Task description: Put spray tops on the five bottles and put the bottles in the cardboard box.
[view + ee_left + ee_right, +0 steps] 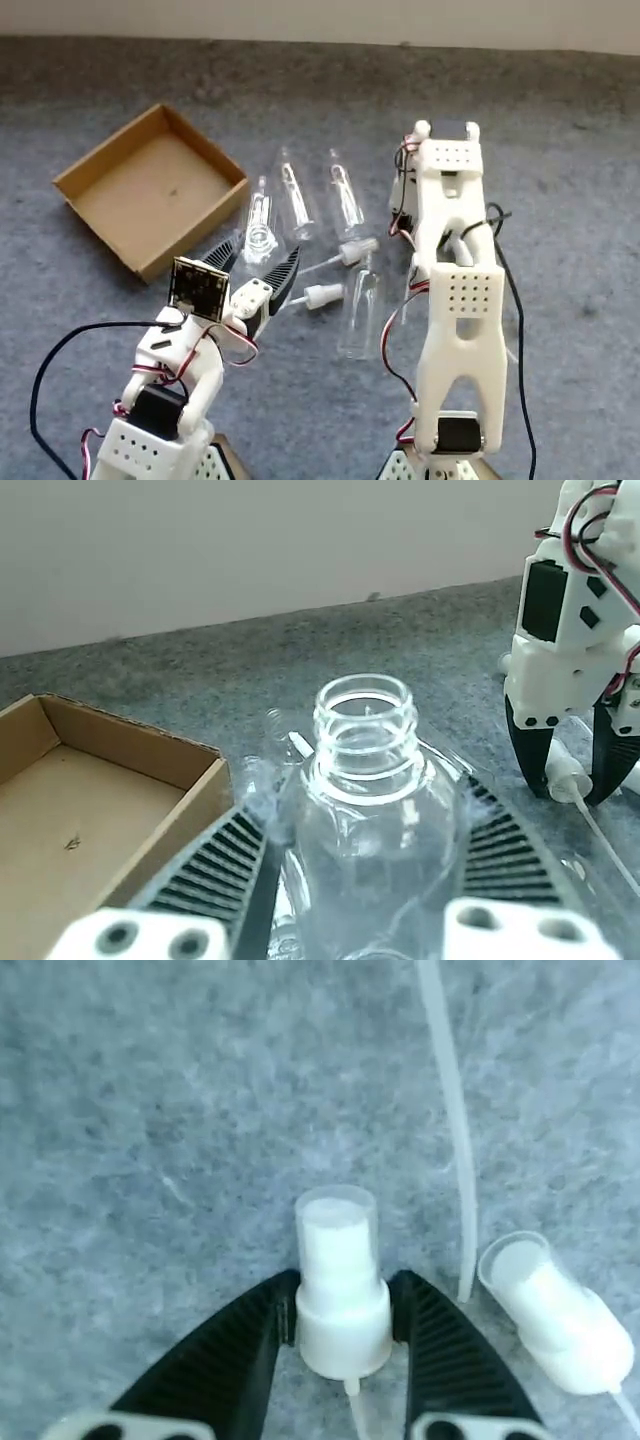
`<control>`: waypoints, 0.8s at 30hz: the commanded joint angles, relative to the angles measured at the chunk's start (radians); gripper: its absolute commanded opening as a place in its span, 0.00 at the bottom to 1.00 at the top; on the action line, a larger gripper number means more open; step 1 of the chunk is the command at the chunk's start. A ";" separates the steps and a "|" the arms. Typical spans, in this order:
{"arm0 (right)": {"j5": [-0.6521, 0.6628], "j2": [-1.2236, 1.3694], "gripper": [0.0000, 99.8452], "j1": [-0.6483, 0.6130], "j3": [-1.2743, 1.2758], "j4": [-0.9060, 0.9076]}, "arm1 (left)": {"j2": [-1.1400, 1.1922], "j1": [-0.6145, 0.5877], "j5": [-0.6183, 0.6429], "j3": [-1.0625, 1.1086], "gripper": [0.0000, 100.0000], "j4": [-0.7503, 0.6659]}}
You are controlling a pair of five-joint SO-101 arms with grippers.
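Observation:
My left gripper (257,262) is shut on a clear bottle (365,780), held with its open threaded neck pointing away from the wrist, right of the cardboard box (150,190). In the right wrist view my right gripper (342,1295) is part open around a white spray top (340,1290) with a clear cap, low over the carpet. It also appears past the bottle, to one side, in the left wrist view, as the right gripper (570,785). Several other clear bottles lie on the carpet, such as one (295,195) behind the held bottle and one (360,305) beside the right arm.
Two loose spray tops (355,252) (320,296) with thin tubes lie between the arms. Another spray top (555,1310) and a tube (450,1110) lie close to the right gripper. The box (100,800) is open and holds nothing. Grey carpet covers the table.

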 commanded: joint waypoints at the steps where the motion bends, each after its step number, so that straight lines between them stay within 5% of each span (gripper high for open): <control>1: -0.005 0.002 0.15 0.008 0.002 0.021 | -0.015 0.015 0.011 0.022 0.08 0.002; 6: 0.106 -0.016 0.14 0.005 0.002 0.024 | -0.015 0.016 0.011 0.022 0.08 0.002; 12: 0.290 -0.110 0.01 -0.004 0.002 0.022 | -0.015 0.018 0.011 0.022 0.08 0.002; 24: 0.462 -0.380 0.00 -0.004 0.007 0.025 | -0.016 0.137 0.005 0.022 0.08 0.063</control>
